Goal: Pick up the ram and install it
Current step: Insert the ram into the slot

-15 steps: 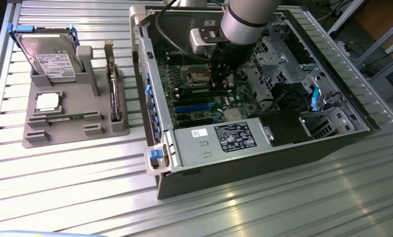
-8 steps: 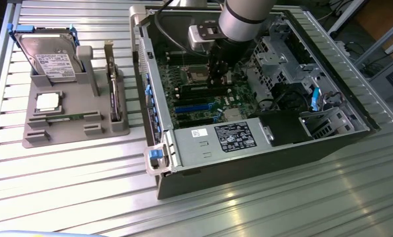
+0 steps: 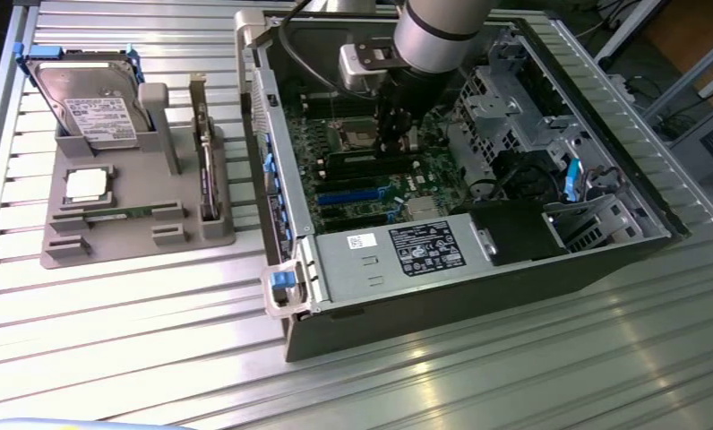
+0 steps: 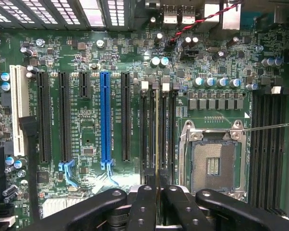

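Note:
The ram (image 4: 157, 134) shows edge-on as a thin pale line in the wrist view. It stands upright over the dark memory slots (image 4: 148, 130), between the blue slot (image 4: 105, 115) and the empty processor socket (image 4: 212, 163). My gripper (image 4: 156, 190) is shut on the ram's upper edge, and its black fingers (image 4: 143, 207) press it from both sides. In the exterior view the gripper (image 3: 395, 143) reaches down inside the open computer case (image 3: 287, 206), just above the motherboard (image 3: 369, 193). Whether the ram touches a slot cannot be told.
On the exterior view's left, a grey holder (image 3: 130, 237) carries a hard drive (image 3: 94, 103), a square silver chip (image 3: 85, 184) and a dark card (image 3: 207, 170). Inside the case, the power supply (image 3: 416, 251) and drive cages (image 3: 512, 98) hem in the board. A thin wire (image 4: 269, 126) crosses near the socket.

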